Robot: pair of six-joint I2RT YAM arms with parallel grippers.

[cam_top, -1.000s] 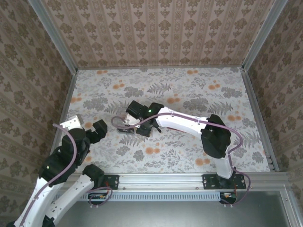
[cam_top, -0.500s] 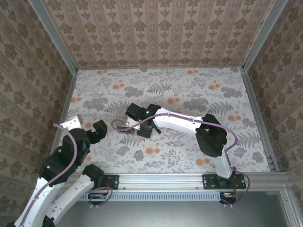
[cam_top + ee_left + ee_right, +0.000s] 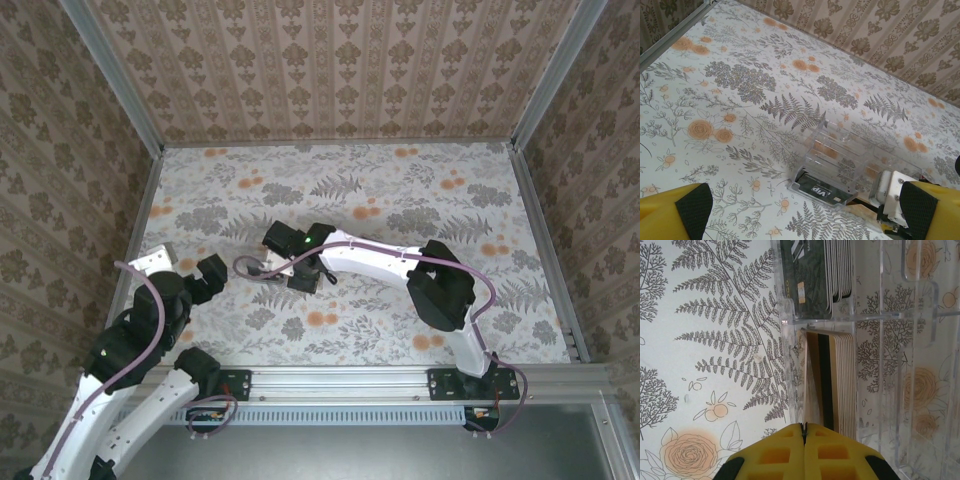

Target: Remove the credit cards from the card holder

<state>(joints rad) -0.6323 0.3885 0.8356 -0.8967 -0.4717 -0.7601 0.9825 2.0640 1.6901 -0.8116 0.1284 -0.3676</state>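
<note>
**While R pincer sits shut at the holder: table stock, one moment**

Where the floral table [image 3: 400, 200] runs left of centre, the items lie as follows.

1. Card holder [image 3: 840, 155] – clear plastic, several compts., resting on the table. The R arm reaches across to it from the right side.
2. Credit cards [image 3: 805, 275] – all inside the holder. There are two stacks in adjoining compts., split by a clear wall: a dark stack [image 3: 820, 187] in the end compt. and a tan stack [image 3: 837, 380] w/ a black stripe next to it. The tan stack is the one nearer the R fingertips.
3. R pincer [image 3: 803, 432] – yellow fingers pressed together, tips right at the tan stack's compt. Can't tell if a card edge is nipped between them.
4. L pincer [image 3: 807, 205] – fingers spread wide and holding nothing. It hangs over the table's near-left part, apart from the holder and facing it.
</note>
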